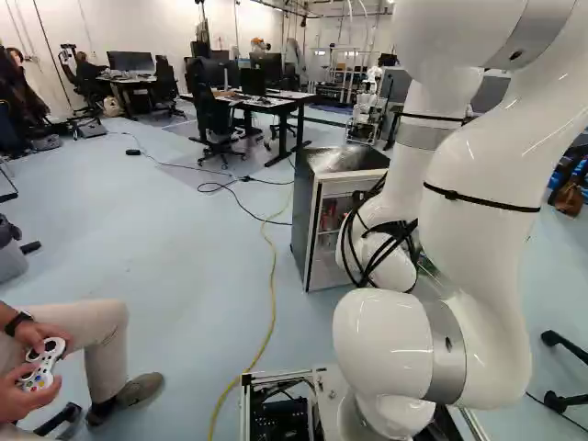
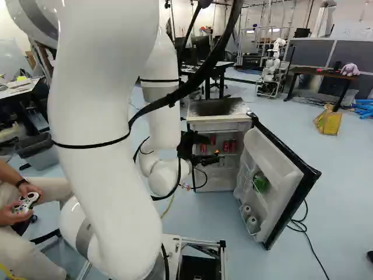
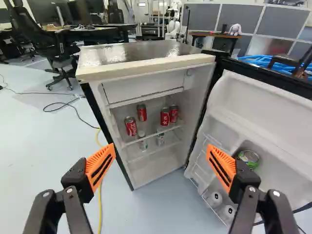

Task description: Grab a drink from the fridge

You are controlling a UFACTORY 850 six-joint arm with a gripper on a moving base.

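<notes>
Inspection at the fridge [image 3: 151, 65]: it stands open near the middle of the right base view, its door [image 2: 271, 181] swung out to the right of that. My end effector [image 3: 161, 150] is spread wide with nothing between its pads, short of the opening. The drinks, four red cans [image 3: 165, 117], stand upright on the upper shelf [image 3: 152, 135], ahead of my end effector. A green can [image 3: 248, 160] sits in the door.

Risks, in my judgement. Spread this wide, I could strike the side wall or the door on entry if I drive in off line. The red cans stand in near pairs; a finger coming down on a can instead of beside it could topple it or push it deeper. Coming in low would catch the shelf edge. The black cable [image 2: 201, 179] looped beneath my wrist could snag on the door as I reach in or withdraw.
</notes>
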